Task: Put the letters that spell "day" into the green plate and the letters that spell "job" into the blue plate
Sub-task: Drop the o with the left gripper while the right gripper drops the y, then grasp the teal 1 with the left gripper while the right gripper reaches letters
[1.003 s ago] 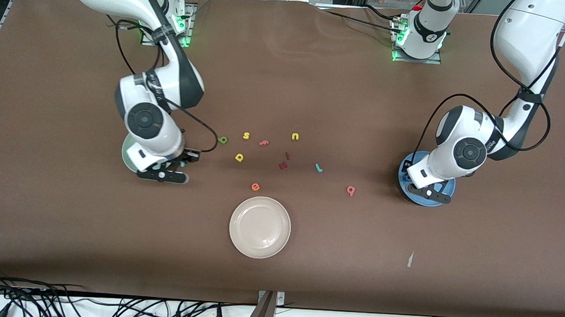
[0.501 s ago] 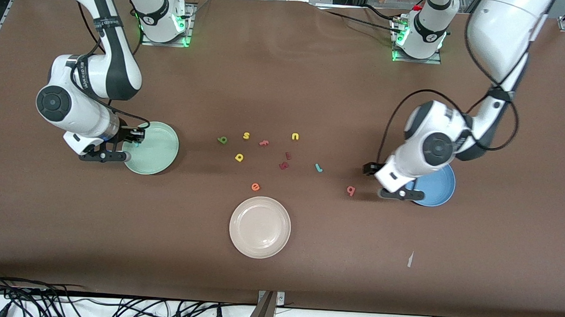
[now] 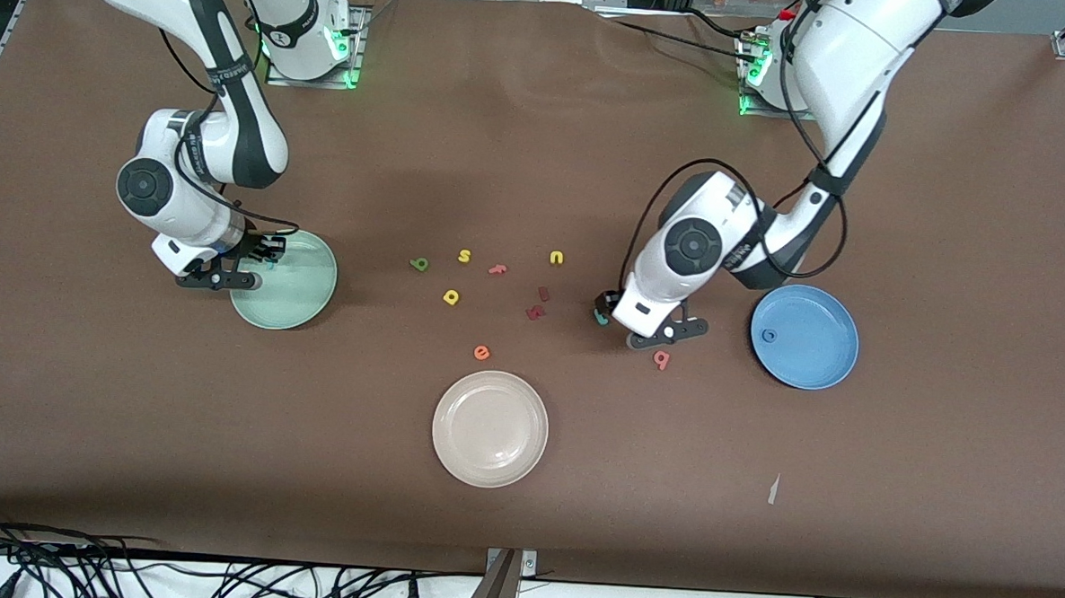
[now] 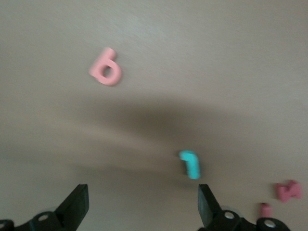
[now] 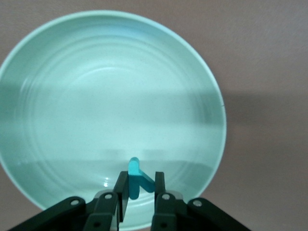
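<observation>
While the right gripper (image 5: 137,190), pinched shut on the teal "y" (image 5: 136,177), hangs over the green plate (image 3: 303,300), the left gripper (image 4: 139,209) (jaws wide, empty) hovers over the "j" (image 4: 191,164), which sits off-centre toward one finger and may get nudged away.
</observation>
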`<state>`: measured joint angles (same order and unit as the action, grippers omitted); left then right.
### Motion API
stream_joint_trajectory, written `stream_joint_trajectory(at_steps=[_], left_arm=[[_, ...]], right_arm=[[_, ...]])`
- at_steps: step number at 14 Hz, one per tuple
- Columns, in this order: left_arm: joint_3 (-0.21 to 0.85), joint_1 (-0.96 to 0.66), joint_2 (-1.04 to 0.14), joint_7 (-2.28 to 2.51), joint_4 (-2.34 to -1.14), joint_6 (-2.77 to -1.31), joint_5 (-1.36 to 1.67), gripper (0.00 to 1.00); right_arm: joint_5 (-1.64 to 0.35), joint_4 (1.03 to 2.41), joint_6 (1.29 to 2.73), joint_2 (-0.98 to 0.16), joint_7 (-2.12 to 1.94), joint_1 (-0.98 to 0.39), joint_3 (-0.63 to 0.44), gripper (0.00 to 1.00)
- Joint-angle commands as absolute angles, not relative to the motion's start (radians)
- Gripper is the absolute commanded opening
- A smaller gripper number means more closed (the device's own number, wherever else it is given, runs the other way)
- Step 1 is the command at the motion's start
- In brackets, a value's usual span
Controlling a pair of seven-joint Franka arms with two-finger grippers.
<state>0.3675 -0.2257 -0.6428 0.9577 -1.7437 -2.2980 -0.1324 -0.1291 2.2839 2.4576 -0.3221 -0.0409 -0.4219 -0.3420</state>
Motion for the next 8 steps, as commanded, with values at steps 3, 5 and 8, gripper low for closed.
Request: stream_joint_trajectory(at_steps=[3,5,8], left_arm=[[0.348,-0.291,-0.721,1.095,-1.685,-2.367,-0.126,0.94],[0.338,-0.311,-0.759,1.137,-1.642,-2.367,-0.127,0.88],[0.292,-0.348,-0.782,1.141,-1.615,-2.367,-0.126,0.78]], right_arm=[[-0.166,2.296,2.479,-0.33,-0.049,-0.43,-0.334,0.85],[-0.166,2.295,2.47,-0.299,-0.029,-0.431,-0.313,0.98],[-0.164,2.272,2.471,-0.279,0.097,-0.436,-0.218,0.94]])
